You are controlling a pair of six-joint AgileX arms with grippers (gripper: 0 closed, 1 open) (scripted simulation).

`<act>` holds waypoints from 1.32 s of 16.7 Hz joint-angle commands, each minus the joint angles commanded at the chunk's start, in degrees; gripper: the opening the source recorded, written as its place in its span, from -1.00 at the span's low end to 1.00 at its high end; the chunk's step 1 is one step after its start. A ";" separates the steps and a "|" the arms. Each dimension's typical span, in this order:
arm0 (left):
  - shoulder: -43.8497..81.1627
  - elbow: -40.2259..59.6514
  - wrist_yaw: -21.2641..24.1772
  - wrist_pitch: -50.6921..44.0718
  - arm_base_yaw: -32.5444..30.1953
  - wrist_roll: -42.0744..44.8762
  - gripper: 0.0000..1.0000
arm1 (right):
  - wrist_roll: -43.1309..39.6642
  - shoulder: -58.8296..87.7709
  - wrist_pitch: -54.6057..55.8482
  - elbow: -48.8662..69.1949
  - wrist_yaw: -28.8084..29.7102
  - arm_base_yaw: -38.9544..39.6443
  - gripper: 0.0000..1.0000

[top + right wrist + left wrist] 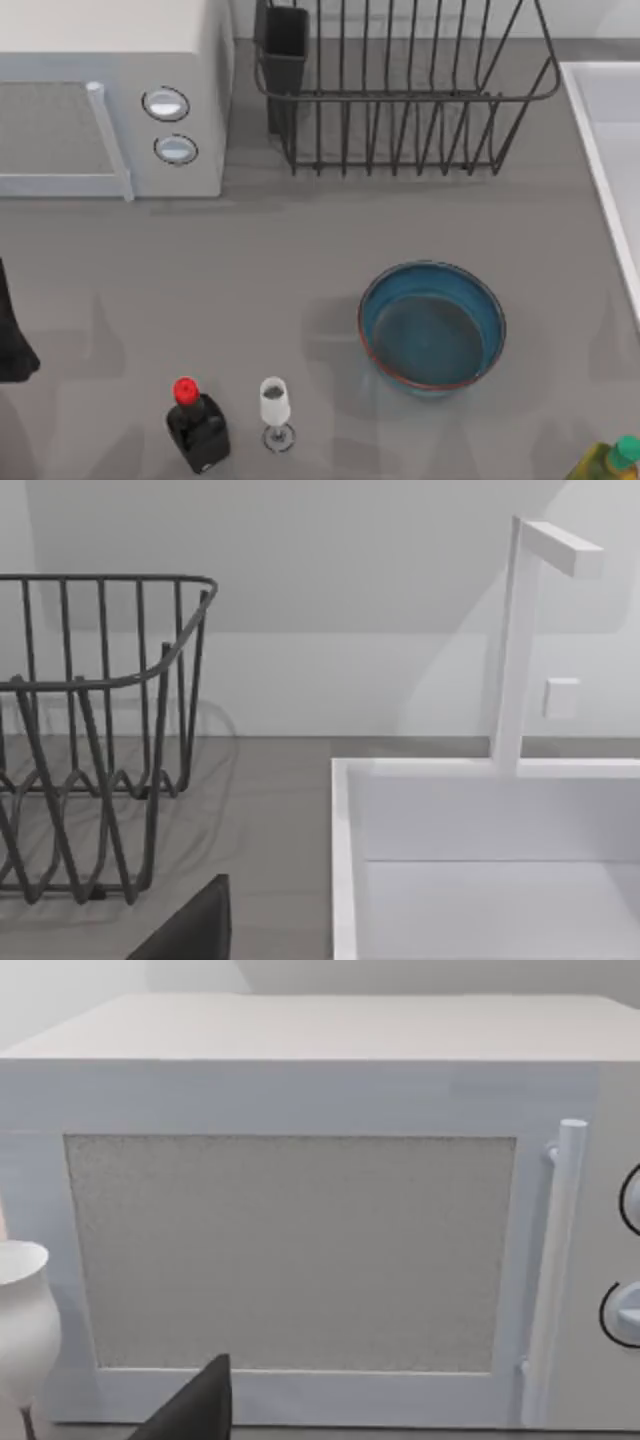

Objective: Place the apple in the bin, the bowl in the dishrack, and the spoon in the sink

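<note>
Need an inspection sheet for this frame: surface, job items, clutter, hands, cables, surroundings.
Surface: grey table, level.
Job's things: blue bowl upright on the table, in front of the dishrack, apart from it; dishrack holds no dishes; sink at the table's right edge, faucet behind it.
Clutter: red-capped black bottle; wine glass beside it; yellow-green bottle at the right corner.
Hands: left arm at the left edge, parked.
Cables: nothing seen.
Surroundings: white microwave, door shut.

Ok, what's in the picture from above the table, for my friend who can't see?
A blue bowl sits on a grey table, below a black wire dishrack. A white microwave is at top left, a red-capped black bottle and a glass in front.
</note>
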 joint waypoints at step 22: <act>0.00 0.00 0.00 0.00 0.00 0.00 1.00 | 12.17 43.04 -28.79 34.84 0.02 11.84 1.00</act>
